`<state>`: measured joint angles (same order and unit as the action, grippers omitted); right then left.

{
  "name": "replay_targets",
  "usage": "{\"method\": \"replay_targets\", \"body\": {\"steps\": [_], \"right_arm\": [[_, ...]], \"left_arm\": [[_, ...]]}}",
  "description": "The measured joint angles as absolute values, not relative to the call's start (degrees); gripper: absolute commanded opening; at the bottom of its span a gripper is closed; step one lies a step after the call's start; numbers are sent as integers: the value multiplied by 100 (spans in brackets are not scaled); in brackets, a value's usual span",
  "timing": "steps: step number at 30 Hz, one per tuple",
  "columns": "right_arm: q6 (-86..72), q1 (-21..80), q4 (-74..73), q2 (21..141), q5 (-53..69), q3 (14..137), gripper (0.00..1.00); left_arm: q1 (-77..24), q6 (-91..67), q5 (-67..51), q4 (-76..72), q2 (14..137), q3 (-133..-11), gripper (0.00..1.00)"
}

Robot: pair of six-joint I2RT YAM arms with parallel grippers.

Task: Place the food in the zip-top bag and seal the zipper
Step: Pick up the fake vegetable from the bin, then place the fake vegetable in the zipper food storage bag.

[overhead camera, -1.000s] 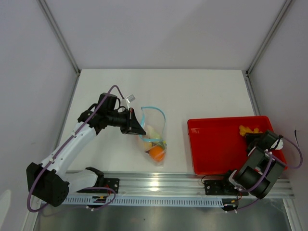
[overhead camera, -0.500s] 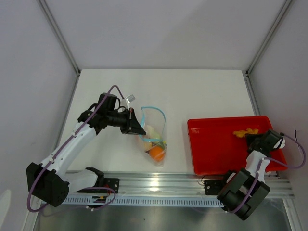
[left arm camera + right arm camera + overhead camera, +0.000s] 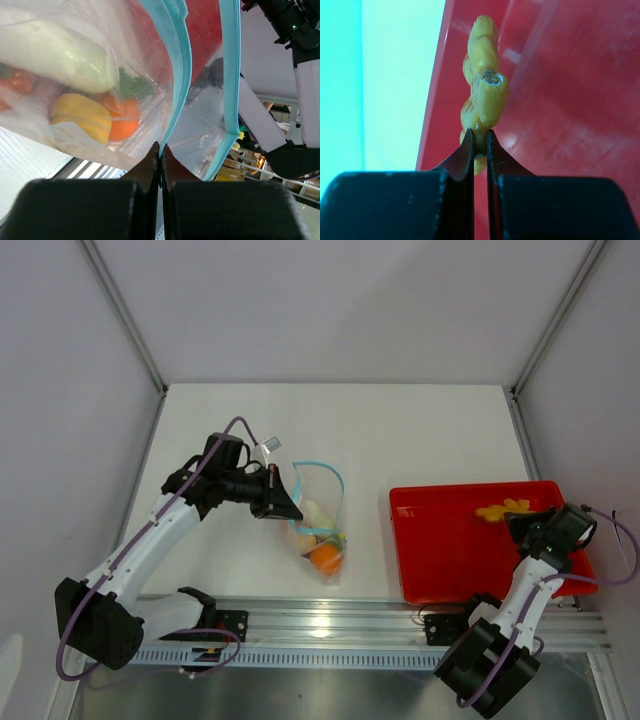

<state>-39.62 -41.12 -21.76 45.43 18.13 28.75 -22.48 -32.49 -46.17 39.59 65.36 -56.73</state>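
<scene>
The clear zip-top bag (image 3: 318, 525) hangs open left of centre, its light-blue zipper (image 3: 322, 468) forming a loop at the top. Inside lie a white piece, a yellow piece and an orange fruit (image 3: 325, 558). My left gripper (image 3: 287, 502) is shut on the bag's near zipper edge (image 3: 176, 95) and holds it up. In the left wrist view the white piece (image 3: 60, 57), yellow piece (image 3: 82, 117) and orange fruit (image 3: 124, 125) show through the plastic. My right gripper (image 3: 522, 523) is shut on a yellow food piece (image 3: 482, 90), lifted over the red tray (image 3: 450, 560).
The red tray sits at the right, close to the table's front rail (image 3: 330, 618). Grey walls and metal frame posts (image 3: 125, 315) bound the white table on the sides and back.
My right arm has swung its wrist up and leftward with the yellow piece, which moved left over the tray. The left arm and bag have not moved.
</scene>
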Motion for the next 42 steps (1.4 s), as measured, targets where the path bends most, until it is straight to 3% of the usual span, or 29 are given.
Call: {"method": "replay_targets", "body": {"steps": [10, 18, 24, 30, 42], "right_arm": [[-3900, -2742, -2893, 4281, 2265, 3951, 0], [-3715, 303, -2886, 4831, 2283, 6233, 0], [-3258, 2867, -3096, 5872, 1570, 7472, 0], [-2818, 4657, -3625, 6814, 502, 8252, 0], [-2434, 6219, -4838, 8110, -1520, 9255, 0]], "left_arm": [[-2248, -3253, -4615, 3909, 6536, -5673, 1], [-2248, -3260, -4611, 3863, 6536, -5673, 1], [-2248, -3297, -4556, 3852, 6536, -5673, 1], [-2248, -3297, -4512, 3889, 6534, -5688, 1], [-2248, -3299, -4471, 3997, 6482, -5800, 1]]}}
